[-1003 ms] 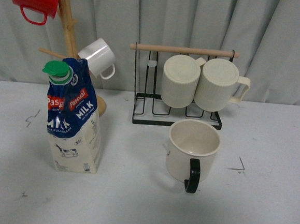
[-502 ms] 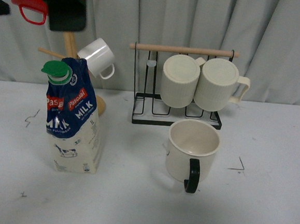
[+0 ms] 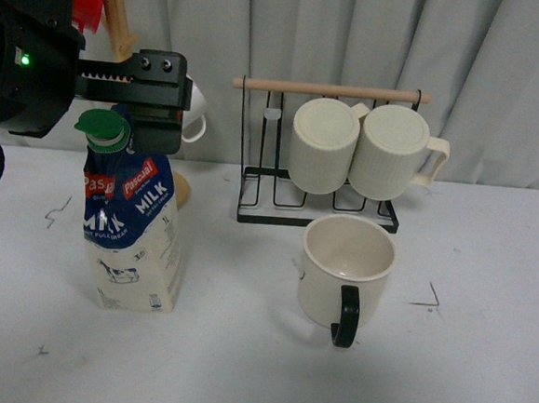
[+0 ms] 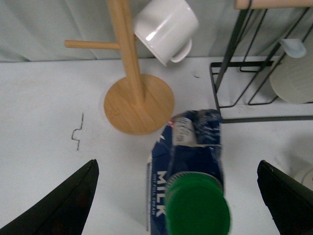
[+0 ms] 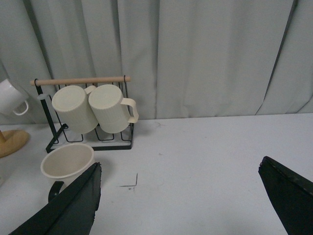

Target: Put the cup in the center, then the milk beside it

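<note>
The left arm reaches in from the upper left, its black left gripper (image 4: 176,169) tilted at the top of the tall blue-and-cream milk carton (image 3: 132,228) with a green round cap, fingers spread wide, touching nothing. The carton stands upright on the left of the pale grey table (image 3: 237,376), well apart from the wide cream mug with a black handle (image 3: 346,268), upright near the middle. The right gripper (image 5: 179,169) is likewise spread, empty.

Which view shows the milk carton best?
Front view: the whole milk carton stands upright, label readable. Left wrist view shows only its top and green cap from above. Right wrist view misses it.
</note>
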`<action>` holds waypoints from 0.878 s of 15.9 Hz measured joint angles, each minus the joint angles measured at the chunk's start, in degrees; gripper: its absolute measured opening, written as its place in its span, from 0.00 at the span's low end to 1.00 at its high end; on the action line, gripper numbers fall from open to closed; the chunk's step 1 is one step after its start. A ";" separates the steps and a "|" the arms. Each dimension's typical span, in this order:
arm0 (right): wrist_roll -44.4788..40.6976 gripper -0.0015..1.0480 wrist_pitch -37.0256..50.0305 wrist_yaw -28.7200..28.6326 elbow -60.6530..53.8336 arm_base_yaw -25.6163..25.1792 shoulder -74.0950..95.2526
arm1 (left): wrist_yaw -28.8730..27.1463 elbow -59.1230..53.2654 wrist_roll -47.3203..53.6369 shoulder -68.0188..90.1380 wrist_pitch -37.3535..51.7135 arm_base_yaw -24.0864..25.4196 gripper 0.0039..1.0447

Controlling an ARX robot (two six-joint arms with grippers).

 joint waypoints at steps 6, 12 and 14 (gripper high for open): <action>0.00 0.94 0.00 0.00 0.00 0.00 0.00 | 0.31 0.33 -3.02 3.32 -0.37 1.18 0.94; 0.00 0.94 0.00 0.00 0.00 0.00 0.00 | -0.57 -1.36 -5.60 7.89 0.98 0.22 0.94; 0.00 0.94 0.00 0.00 0.00 0.00 0.00 | -1.03 -1.73 -5.97 8.41 1.38 0.13 0.80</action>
